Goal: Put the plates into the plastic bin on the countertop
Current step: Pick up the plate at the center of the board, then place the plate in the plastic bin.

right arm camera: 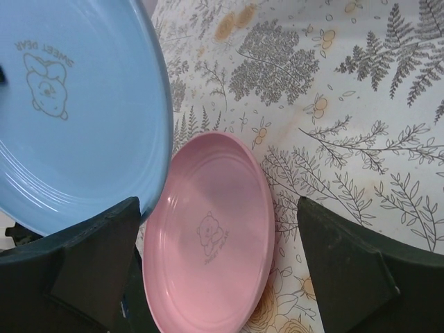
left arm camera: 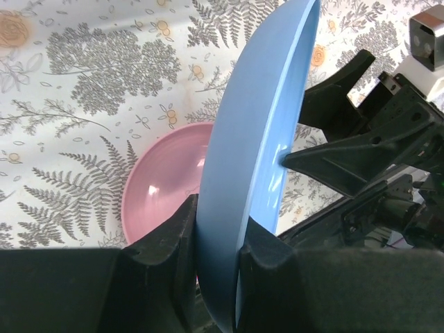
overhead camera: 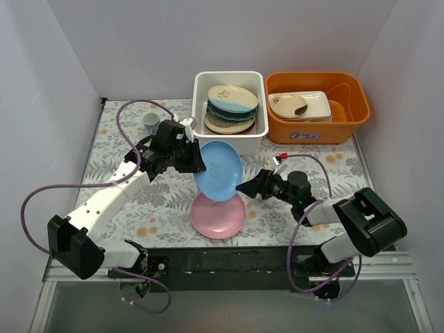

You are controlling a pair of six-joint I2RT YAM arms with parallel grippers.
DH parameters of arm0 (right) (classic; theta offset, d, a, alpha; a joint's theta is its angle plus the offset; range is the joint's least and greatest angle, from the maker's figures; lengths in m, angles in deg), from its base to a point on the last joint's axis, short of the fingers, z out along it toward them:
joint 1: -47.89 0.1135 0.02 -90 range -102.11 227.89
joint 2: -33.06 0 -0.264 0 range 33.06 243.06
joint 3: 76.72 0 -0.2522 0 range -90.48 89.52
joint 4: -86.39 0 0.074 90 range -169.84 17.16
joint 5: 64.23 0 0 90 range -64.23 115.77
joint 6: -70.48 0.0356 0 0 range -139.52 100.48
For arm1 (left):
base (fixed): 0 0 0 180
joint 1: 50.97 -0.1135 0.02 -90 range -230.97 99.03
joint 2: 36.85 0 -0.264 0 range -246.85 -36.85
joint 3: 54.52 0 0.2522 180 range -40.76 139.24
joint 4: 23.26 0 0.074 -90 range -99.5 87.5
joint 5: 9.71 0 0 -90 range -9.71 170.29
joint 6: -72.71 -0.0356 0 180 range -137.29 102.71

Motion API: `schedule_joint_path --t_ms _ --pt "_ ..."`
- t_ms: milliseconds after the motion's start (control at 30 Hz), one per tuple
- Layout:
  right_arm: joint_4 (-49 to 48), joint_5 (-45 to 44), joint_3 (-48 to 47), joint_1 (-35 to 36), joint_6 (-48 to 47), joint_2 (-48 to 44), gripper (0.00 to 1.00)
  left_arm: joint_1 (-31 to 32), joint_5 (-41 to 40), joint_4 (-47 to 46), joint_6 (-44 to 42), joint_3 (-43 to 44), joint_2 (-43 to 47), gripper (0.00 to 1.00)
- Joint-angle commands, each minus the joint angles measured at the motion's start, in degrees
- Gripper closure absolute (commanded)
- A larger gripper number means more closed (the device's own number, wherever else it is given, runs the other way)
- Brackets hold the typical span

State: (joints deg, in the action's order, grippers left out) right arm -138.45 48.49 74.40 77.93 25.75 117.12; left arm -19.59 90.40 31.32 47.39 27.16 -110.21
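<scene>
- The fern-printed tabletop point(overhead camera: 118, 149) carries your whole scene, with both arms reaching in from its near edge.
- The white plastic bin point(overhead camera: 229, 143) sits at the far edge, with stacked plates point(overhead camera: 231, 107) already inside it.
- The blue plate point(overhead camera: 218, 170) hangs steeply tilted above the tabletop, just short of the bin's front wall. The bin lies directly beyond it, so your left arm looks the nearer one for the drop.
- The pink plate point(overhead camera: 218, 216) lies flat on the tabletop, nearest the arm bases.
- Your left claw point(left arm camera: 216, 253) pinches the blue plate's rim.
- Your right claw point(overhead camera: 244, 187) is spread wide above the pink plate, one tip at the blue plate's face.
</scene>
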Motion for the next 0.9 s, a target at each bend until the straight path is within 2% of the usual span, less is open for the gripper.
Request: schedule_joint_path --t_ms 0,67,333,567,867 --pt "8.16 -1.01 3.6 -1.91 -4.32 -1.25 0.02 -0.97 -6.93 -3.31 -0.43 7.22 2.26 1.0" --pt "8.25 -1.19 4.56 -2.7 -4.41 -3.27 0.02 -0.97 -11.05 -1.71 -1.31 7.75 1.47 1.0" --pt "8.95 -1.45 7.2 -4.2 -5.2 -9.96 0.02 -0.97 -15.12 -2.23 -1.41 4.42 0.32 1.0" --pt "9.83 -1.19 6.68 -4.38 -5.99 -8.12 0.02 -0.97 -13.01 -5.13 -1.14 7.04 1.82 1.0" --pt "7.37 1.19 6.32 -4.29 -5.29 -4.95 0.02 -0.97 -6.68 -8.03 -0.09 14.43 -2.39 1.0"
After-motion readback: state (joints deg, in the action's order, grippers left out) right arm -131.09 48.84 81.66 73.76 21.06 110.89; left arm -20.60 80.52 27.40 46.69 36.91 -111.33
